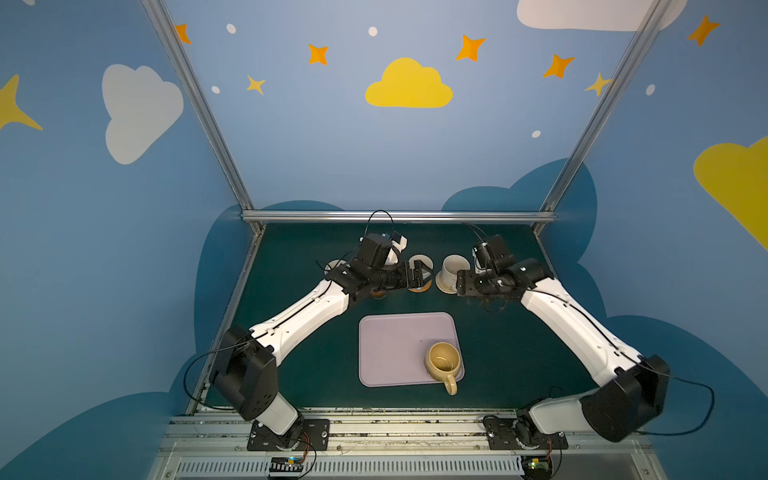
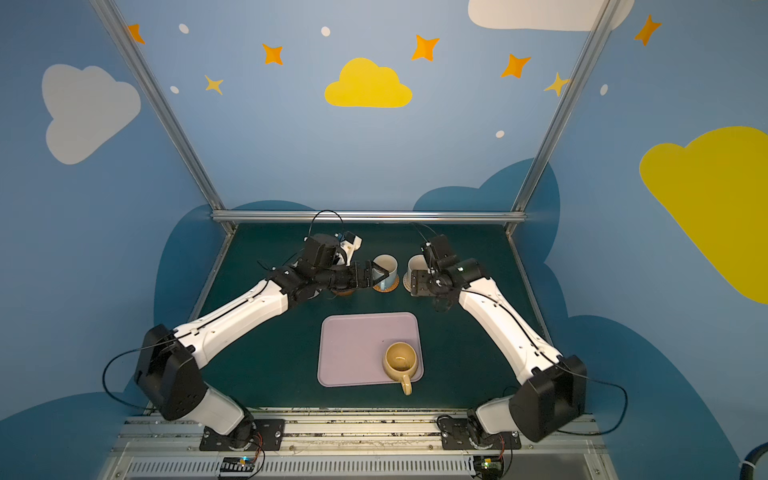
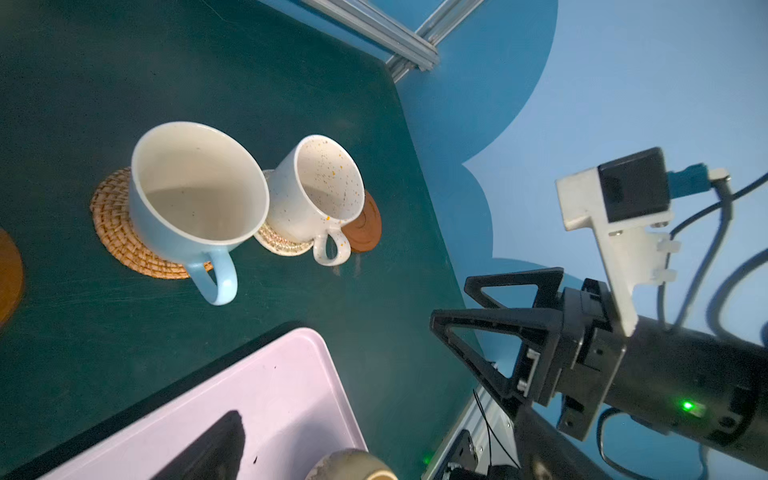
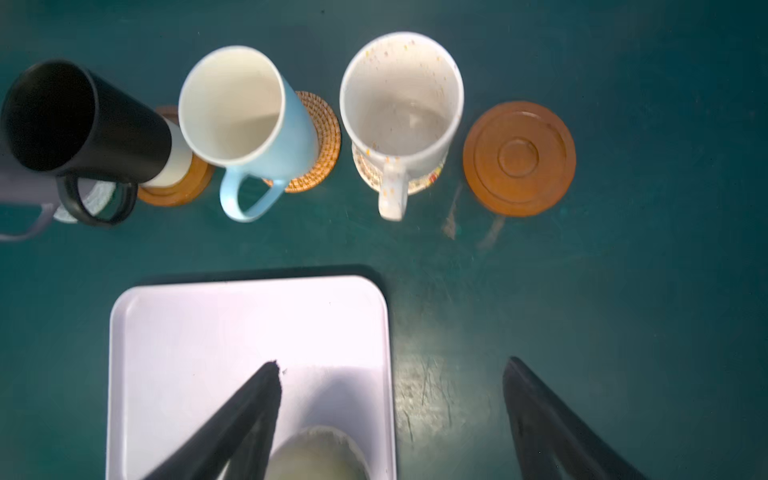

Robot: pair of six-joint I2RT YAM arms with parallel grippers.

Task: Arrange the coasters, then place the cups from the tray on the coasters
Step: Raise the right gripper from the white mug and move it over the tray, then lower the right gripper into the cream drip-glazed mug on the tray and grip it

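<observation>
**Item outstanding:** squat mustard-tan handled mug [image 1: 444,361], upright in the near right corner of the flat pale lilac rectangular tray [image 1: 390,349]. Its handle overhangs the tray's near rim. It is the only cup on the tray.

**Vacant seat:** smooth brown rimmed wooden coaster [image 4: 519,158], bare, at the right end of the row beyond the tray.

**Items seated, right to left:**
- Speckled cream mug [image 4: 401,108] on the cream woven coaster [image 4: 432,180].
- Light blue mug [image 4: 249,116] on the orange-tan woven coaster [image 4: 324,137].
- Black mug [image 4: 83,120] on a second brown wooden coaster [image 4: 178,191].
- Lilac mug [image 4: 25,187], cut off at the frame edge, apparently over the pale grey woven coaster [image 4: 99,195].

**Right gripper** [image 4: 390,363]: jaws spread wide, nothing between them, raised near the speckled cream mug.

**Left gripper** [image 2: 382,276]: jaws wide apart, empty, beside the light blue mug.

**Step in hand:** judged to be the fifth and last cup, since four of the five are seated.

**Next move calls for:**
- A descent to the mustard-tan mug.
- A grip on its wall or handle.
- A carry to the bare coaster without knocking the speckled cream mug just beside it.
</observation>
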